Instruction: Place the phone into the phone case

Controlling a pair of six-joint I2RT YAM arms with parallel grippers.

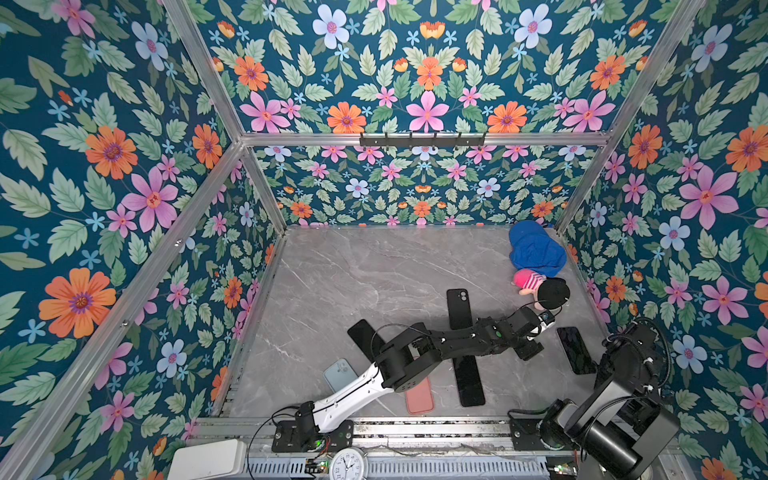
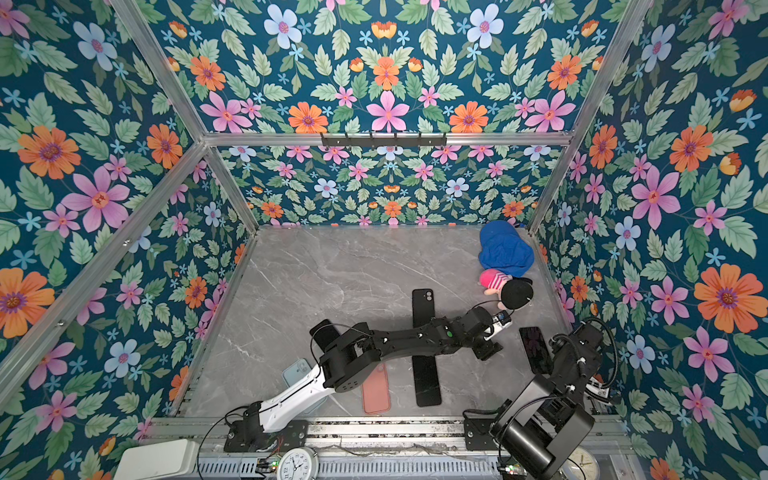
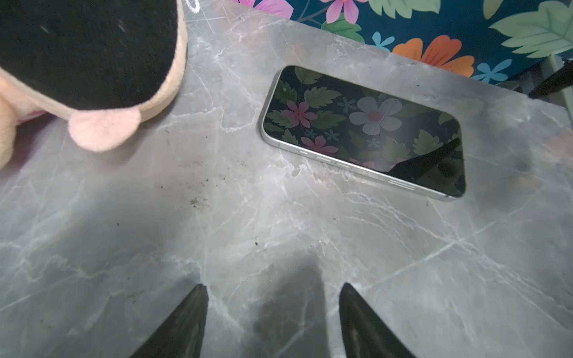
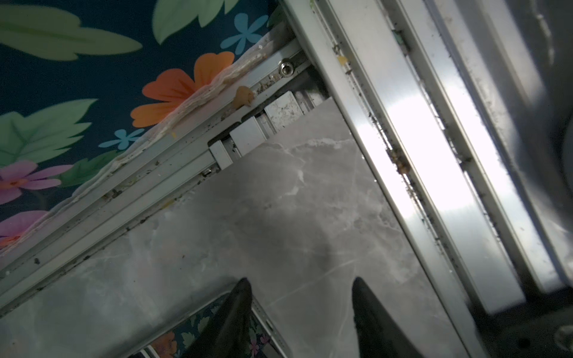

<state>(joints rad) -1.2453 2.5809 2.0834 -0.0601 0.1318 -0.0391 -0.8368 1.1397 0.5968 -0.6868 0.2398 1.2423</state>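
Observation:
The phone (image 1: 575, 350) lies flat, screen up, near the right wall; its dark glass (image 3: 362, 130) mirrors the flowered wallpaper. My left gripper (image 3: 273, 288) is open over bare table just left of the phone (image 2: 534, 347), its arm reaching across from the left. My right gripper (image 4: 299, 280) is open at the phone's near end: one finger (image 4: 235, 313) stands over the phone's corner (image 4: 186, 334), the other over bare table. In both top views the right wrist hides its jaws. A black phone case (image 1: 458, 308) with a camera cutout lies mid-table, partly under the left arm.
A pink case (image 1: 419, 401), a light blue case (image 1: 340, 374) and two black slabs (image 1: 469, 380) (image 1: 365, 338) lie under and beside the left arm. A doll (image 1: 550, 293) and a blue cloth (image 1: 536, 249) occupy the back right corner. Metal rails (image 4: 418, 155) edge the table.

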